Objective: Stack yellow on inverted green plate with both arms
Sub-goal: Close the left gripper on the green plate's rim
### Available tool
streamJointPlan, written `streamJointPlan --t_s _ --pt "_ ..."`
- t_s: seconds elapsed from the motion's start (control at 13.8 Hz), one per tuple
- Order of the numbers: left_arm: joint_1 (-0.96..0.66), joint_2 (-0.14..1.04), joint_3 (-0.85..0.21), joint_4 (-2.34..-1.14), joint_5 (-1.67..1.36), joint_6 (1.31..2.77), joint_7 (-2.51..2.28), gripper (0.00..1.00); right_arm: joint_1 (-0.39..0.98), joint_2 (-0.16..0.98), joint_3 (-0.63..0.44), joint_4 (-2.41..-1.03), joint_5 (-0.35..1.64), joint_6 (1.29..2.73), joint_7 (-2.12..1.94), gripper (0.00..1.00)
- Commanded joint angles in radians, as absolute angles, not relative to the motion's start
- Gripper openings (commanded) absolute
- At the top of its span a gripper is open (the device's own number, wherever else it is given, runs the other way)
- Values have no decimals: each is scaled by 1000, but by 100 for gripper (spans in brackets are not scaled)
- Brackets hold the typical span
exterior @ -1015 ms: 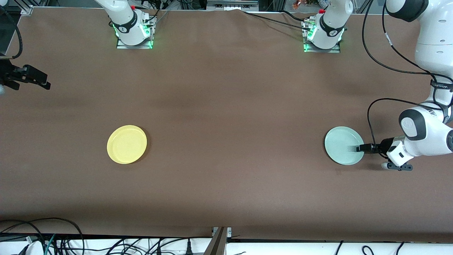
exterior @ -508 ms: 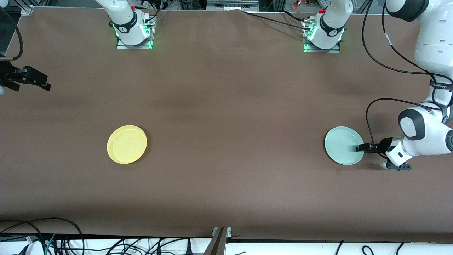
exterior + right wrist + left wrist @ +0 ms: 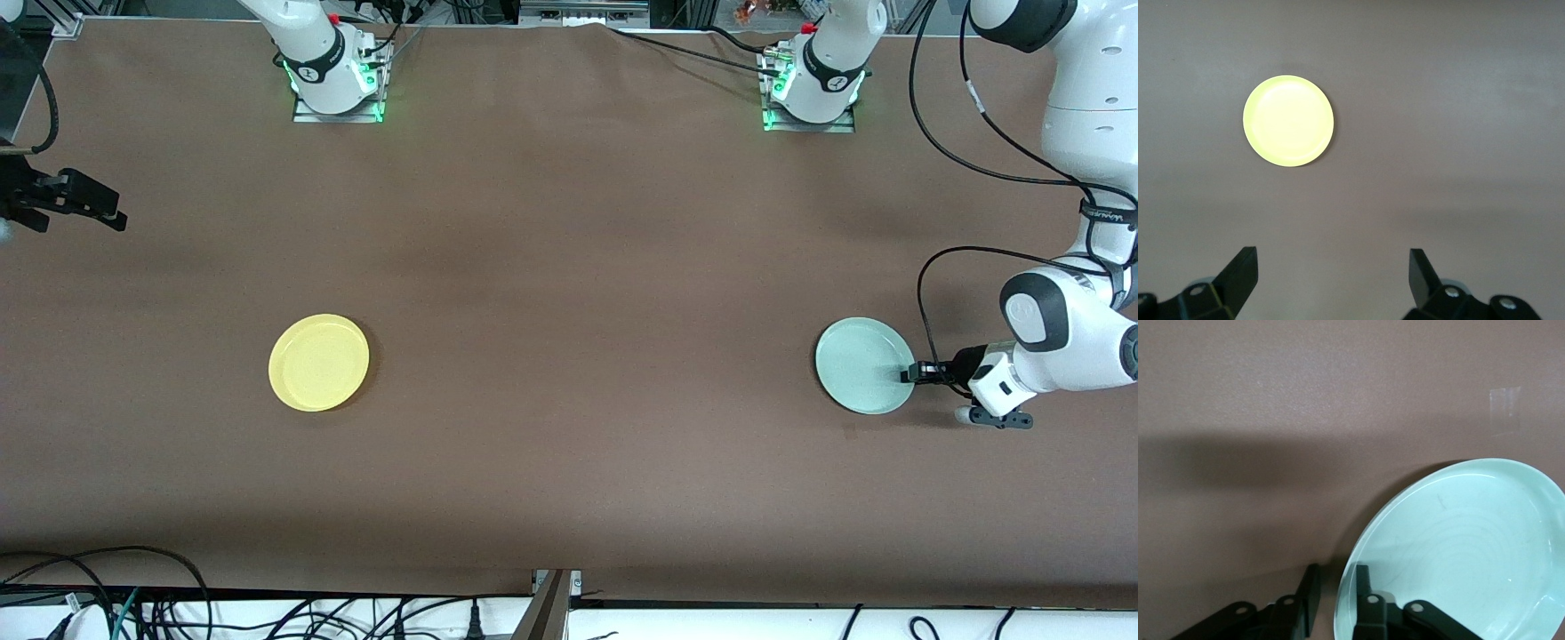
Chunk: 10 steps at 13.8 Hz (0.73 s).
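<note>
The pale green plate (image 3: 864, 364) lies flat on the table toward the left arm's end. In the left wrist view (image 3: 1458, 547) faint rings show on its upward face. My left gripper (image 3: 906, 374) is low at the plate's edge nearest the left arm's end. Its jaws stand narrowly apart astride the rim (image 3: 1336, 585), one finger (image 3: 1362, 587) inside against the rim and the other (image 3: 1310, 593) outside, with a gap to the rim. The yellow plate (image 3: 318, 362) lies rim up toward the right arm's end, and shows in the right wrist view (image 3: 1289, 121). My right gripper (image 3: 118, 212) waits high, open and empty (image 3: 1331, 265).
The brown table cloth (image 3: 569, 293) bears only the two plates. The arm bases (image 3: 336, 71) (image 3: 813, 84) stand at the table edge farthest from the front camera. Cables (image 3: 133, 596) hang below the nearest edge. A pale tape mark (image 3: 1505, 410) lies near the green plate.
My left gripper has drawn back a little from over the green plate toward its rim. The plates and the right arm have barely moved.
</note>
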<state>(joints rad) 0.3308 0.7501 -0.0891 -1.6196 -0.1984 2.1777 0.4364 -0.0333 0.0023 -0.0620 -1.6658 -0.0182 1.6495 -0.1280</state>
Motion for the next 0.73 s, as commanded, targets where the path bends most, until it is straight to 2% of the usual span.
streamJointPlan --t_s 0.0,0.22,0.65 --pt "333 732 -92 -1637 -221 2177 466 1 -40 8 -60 -1652 -12 1649 -126 100" --pt "328 732 -94 -1635 -218 2175 466 0 -41 8 -60 -1654 -11 1646 -126 100" --pt "293 690 -164 -1597 -207 2172 453 0 -41 8 -60 -1654 -11 1643 -126 100"
